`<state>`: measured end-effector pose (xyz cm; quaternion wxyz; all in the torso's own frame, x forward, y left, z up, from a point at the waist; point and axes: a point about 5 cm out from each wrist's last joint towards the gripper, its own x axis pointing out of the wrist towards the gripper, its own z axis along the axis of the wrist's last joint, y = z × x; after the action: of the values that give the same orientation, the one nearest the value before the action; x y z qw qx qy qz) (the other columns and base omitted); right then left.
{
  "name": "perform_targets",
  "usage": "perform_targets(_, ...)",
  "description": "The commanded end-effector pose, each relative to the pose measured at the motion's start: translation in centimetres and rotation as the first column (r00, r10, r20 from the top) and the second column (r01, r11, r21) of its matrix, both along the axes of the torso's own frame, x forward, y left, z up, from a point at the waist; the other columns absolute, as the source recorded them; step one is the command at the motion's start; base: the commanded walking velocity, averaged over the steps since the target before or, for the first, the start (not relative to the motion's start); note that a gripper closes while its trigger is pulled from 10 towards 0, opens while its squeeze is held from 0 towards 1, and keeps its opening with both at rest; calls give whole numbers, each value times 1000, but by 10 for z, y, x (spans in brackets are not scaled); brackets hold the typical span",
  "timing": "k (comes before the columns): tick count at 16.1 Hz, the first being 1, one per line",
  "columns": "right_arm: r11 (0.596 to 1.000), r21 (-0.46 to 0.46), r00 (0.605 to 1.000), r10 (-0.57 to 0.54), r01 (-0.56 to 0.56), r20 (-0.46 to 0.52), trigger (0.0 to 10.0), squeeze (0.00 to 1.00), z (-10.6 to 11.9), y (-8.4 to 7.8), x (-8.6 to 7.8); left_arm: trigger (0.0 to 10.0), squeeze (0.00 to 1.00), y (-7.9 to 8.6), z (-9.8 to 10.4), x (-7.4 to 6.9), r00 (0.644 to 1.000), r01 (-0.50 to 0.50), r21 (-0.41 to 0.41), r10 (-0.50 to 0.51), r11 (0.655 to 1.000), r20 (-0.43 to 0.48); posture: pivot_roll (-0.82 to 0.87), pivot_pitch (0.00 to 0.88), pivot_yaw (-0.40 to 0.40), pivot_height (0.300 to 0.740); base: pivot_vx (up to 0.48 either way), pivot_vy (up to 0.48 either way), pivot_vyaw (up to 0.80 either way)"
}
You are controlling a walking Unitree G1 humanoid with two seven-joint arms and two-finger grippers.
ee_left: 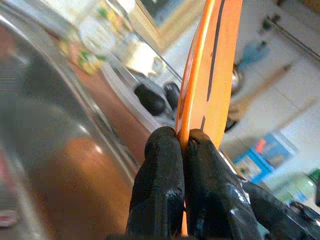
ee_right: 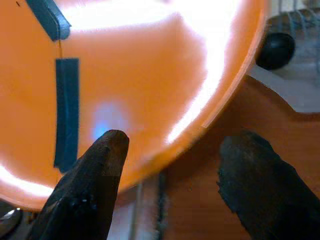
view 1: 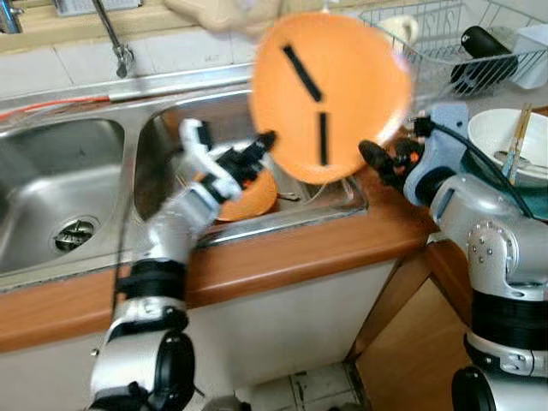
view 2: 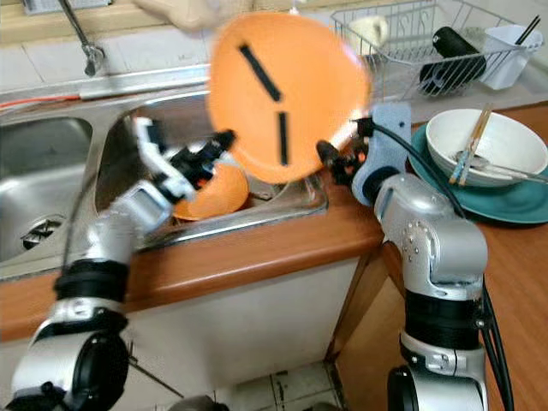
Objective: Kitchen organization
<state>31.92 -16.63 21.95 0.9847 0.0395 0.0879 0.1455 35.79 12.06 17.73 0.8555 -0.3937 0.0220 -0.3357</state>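
An orange plate [view 1: 332, 90] with two black stripes is held upright above the right sink basin [view 1: 171, 145]. My left gripper [view 1: 264, 143] is shut on its lower left rim; the left wrist view shows the fingertips [ee_left: 162, 165] pinching the plate's edge [ee_left: 210, 75]. My right gripper [view 1: 370, 154] stands open just beside the plate's lower right rim, its fingers [ee_right: 95, 170] spread in front of the plate [ee_right: 140, 75]. Another orange dish [view 1: 253, 199] lies in the basin below.
A white bowl with chopsticks [view 2: 484, 145] sits on a teal plate [view 2: 514, 201] on the wooden counter at right. A wire dish rack [view 2: 428, 47] with a dark bottle stands behind it. A tap [view 1: 116, 38] and left basin [view 1: 51, 188] lie to the left.
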Motion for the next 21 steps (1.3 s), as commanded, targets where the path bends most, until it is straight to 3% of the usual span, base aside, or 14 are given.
perform_targets(1,997,1,995,73,-73,69,10000,0,15,13,-1,0,0,15,14,-3,997,-60,-25,61,998,46,-44,0,80,740,0,0,0)
perform_targets(5,985,-18,981,173,-172,91,10000,0,18,27,-5,0,0,42,13,-15,980,-201,18,201,979,11,-29,0,75,740,0,0,0)
perform_targets(7,974,-52,971,225,-222,79,10000,0,15,32,-9,0,0,57,7,-22,956,-286,75,290,955,-47,-23,0,74,740,0,0,0)
perform_targets(8,965,-93,966,252,-246,59,10000,0,11,34,-10,0,0,66,0,-25,928,-339,133,354,931,-116,-18,0,70,740,0,0,0)
perform_targets(10,956,-128,962,270,-262,46,10000,0,9,35,-11,0,0,71,-6,-26,907,-360,172,387,917,-166,-15,0,69,740,0,0,0)
perform_targets(13,910,-213,932,363,-355,-2,10000,0,4,43,-18,0,0,74,-25,-21,831,-369,260,442,892,-337,-23,0,72,740,0,0,0)
perform_targets(15,897,-231,924,382,-376,-19,10000,0,2,44,-20,0,0,73,-31,-19,801,-368,271,451,890,-393,-24,0,73,740,0,0,0)
perform_targets(16,889,-241,919,394,-388,-28,10000,0,0,45,-22,4118,0,72,-35,-16,773,-369,283,461,885,-436,-28,0,75,740,0,0,0)
perform_targets(17,884,-249,916,401,-396,-33,10000,0,-1,46,-23,5882,0,72,-37,-13,758,-365,302,469,881,-454,-28,0,75,740,0,0,0)
perform_targets(18,881,-255,914,403,-398,-34,10000,0,-1,46,-23,10000,0,71,-38,-12,749,-358,314,472,879,-466,-33,0,79,740,0,0,0)
perform_targets(20,884,-257,917,397,-391,-32,10000,0,-1,45,-23,10000,0,71,-41,-9,730,-348,337,478,875,-488,-33,0,79,740,0,0,0)
perform_targets(21,885,-257,919,393,-388,-31,10000,0,-1,45,-23,10000,702,71,-41,-8,729,-346,341,479,874,-489,-33,0,79,740,0,0,0)
